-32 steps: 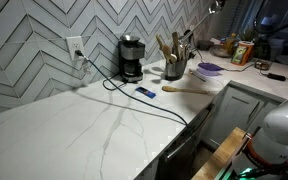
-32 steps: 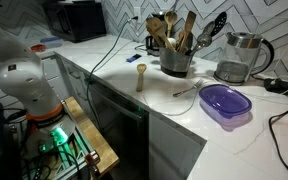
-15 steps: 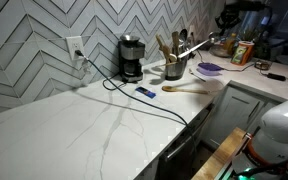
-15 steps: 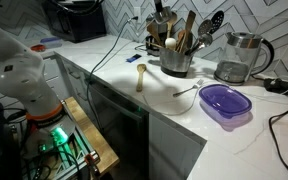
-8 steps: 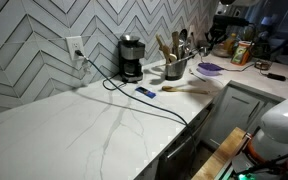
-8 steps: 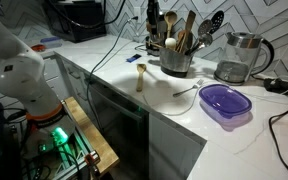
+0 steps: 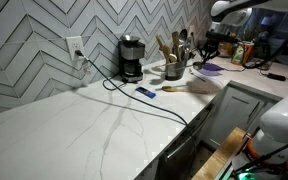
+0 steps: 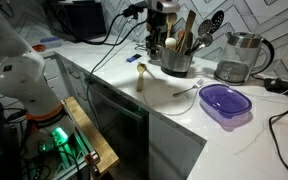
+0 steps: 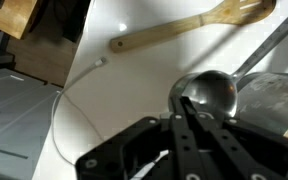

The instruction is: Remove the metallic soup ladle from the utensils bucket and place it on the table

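Observation:
The metallic soup ladle (image 9: 210, 93) shows in the wrist view as a shiny round bowl with a slim handle running up to the right. My gripper (image 9: 181, 101) has its fingers closed together, tips at the bowl's left rim. The grey utensils bucket (image 9: 274, 103) lies just right of the bowl. In both exterior views the gripper (image 7: 206, 47) (image 8: 160, 22) hangs beside the bucket (image 7: 174, 70) (image 8: 175, 63), which holds several wooden utensils. I can pick out the ladle's bowl in the first one, just under the gripper. The white marble table (image 7: 94, 125) (image 8: 169, 100) stretches around it.
A wooden spatula (image 7: 189, 88) (image 9: 189, 27) and a white cable (image 9: 66, 98) lie on the counter before the bucket. A black coffee maker (image 7: 131, 58), a purple container (image 8: 224, 101), a glass kettle (image 8: 240, 55) and a small blue object (image 7: 145, 92) stand nearby.
The arm has come into view from above and lowered to the bucket; the gripper now sits beside the utensils. The things on the counter have not moved.

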Controlling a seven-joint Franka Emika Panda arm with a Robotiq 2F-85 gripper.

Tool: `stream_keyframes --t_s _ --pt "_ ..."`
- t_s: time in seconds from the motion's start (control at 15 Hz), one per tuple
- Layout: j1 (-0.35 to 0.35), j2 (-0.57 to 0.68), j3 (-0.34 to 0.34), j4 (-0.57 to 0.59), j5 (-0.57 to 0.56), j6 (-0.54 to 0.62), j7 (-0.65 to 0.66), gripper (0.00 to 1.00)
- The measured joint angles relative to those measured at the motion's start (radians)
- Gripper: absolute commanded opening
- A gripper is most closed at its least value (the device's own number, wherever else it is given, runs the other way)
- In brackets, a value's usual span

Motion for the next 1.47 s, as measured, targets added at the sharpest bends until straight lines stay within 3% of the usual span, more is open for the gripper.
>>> stream_keyframes --t_s 0.87,1.47 --pt "-0.017 0.076 -0.009 -0.156 0.034 0.217 0.105 0.01" --pt "-0.02 0.1 -0.01 -0.19 0.02 0.282 0.23 0.01"
